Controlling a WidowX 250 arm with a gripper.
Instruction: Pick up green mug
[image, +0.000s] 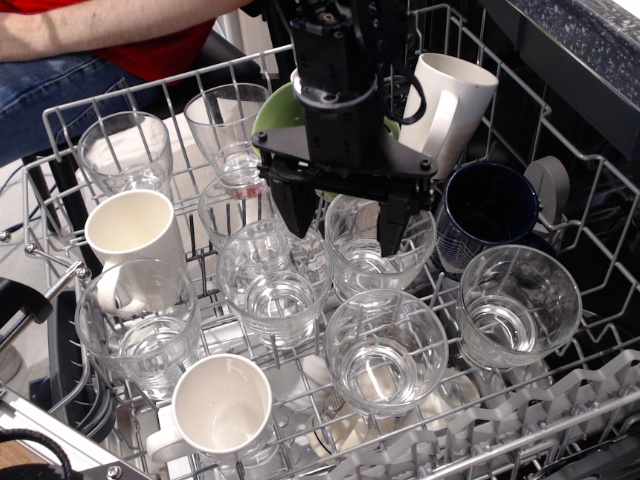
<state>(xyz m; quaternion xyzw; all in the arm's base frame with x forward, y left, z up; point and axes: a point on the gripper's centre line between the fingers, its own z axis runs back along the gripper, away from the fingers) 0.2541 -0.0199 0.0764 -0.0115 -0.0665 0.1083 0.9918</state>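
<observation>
The green mug (277, 107) stands in the back row of the wire dishwasher rack (60, 115). Only a slice of its olive rim and inside shows, as the gripper body covers most of it. My black gripper (345, 222) hangs in front of and over the mug. Its two fingers (296, 208) are spread wide and point down over the clear glasses (275, 275) in the middle row. Nothing is held between the fingers.
A tilted white mug (452, 95) stands right of the green one and a dark navy mug (488, 210) sits below it. White mugs (132, 230) and several glasses fill the rack. A person in a red shirt (150, 40) sits behind the rack at the upper left.
</observation>
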